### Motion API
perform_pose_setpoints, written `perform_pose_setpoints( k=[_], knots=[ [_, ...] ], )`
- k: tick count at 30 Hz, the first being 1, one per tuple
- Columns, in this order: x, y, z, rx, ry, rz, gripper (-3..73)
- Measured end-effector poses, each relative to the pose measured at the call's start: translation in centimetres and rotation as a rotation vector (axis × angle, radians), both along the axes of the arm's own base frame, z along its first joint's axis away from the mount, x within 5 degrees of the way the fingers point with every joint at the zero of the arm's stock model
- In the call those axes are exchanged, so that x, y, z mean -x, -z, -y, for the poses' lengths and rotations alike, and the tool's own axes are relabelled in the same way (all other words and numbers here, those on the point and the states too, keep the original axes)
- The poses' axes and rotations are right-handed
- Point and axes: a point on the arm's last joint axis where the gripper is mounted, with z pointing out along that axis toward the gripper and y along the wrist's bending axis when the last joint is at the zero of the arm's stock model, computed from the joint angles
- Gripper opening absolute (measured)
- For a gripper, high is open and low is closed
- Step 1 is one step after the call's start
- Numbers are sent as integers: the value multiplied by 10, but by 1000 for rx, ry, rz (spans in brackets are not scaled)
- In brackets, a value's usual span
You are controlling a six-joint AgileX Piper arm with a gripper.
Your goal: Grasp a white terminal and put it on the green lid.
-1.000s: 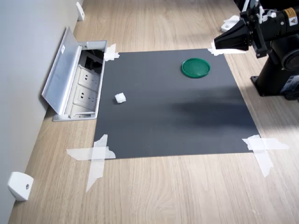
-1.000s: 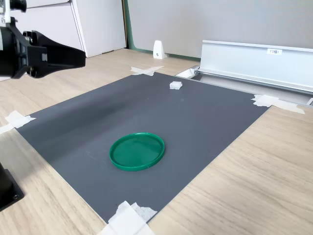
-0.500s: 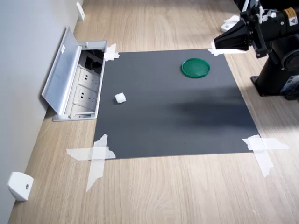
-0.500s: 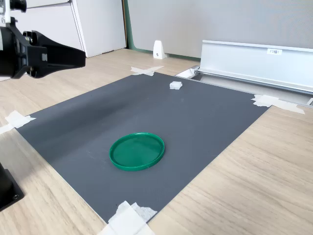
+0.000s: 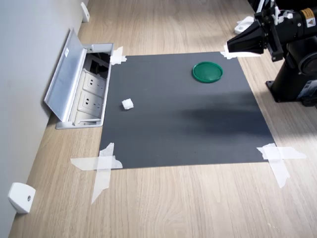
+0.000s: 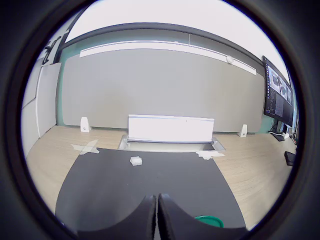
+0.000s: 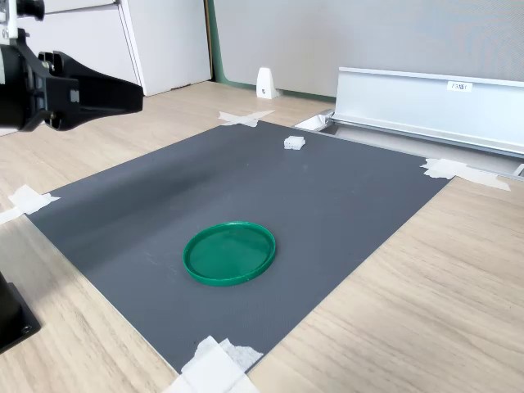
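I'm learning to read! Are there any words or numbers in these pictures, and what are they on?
Yellow warning sticker on the robot arm: too small to read.
Small white label on the open metal socket-box lid: blurred, unreadable.
Monitor screen in the wrist view: too small to read.
No other words or numbers can be seen.

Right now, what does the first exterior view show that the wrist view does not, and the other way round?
Only the first exterior view shows the sockets inside the open floor box, the arm's black base, and the whole green lid.

Only the wrist view shows a monitor.

Both show the white terminal on the dark mat, apart from the lid, and the pincer shut and empty.
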Motion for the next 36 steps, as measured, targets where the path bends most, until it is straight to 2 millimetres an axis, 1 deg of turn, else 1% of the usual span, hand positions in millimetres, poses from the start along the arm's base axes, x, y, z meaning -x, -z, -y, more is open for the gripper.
perform_pose_setpoints(
  k=[16, 18, 21, 26, 31, 33, 36],
  knots=[
    [0, -1, 0, -4, 1, 1, -8],
    [1, -7, 0, -3, 0, 15, -8],
    [-3, -23, 0, 4, 2, 4, -8],
    [-23, -52, 3, 39, 8, -118, -8],
    [-52, -77, 7, 63, 13, -328, -8],
    [-67, -82, 8, 62, 13, -447, -8],
    [-88, -87, 10, 51, 10, -569, -8]
  ],
)
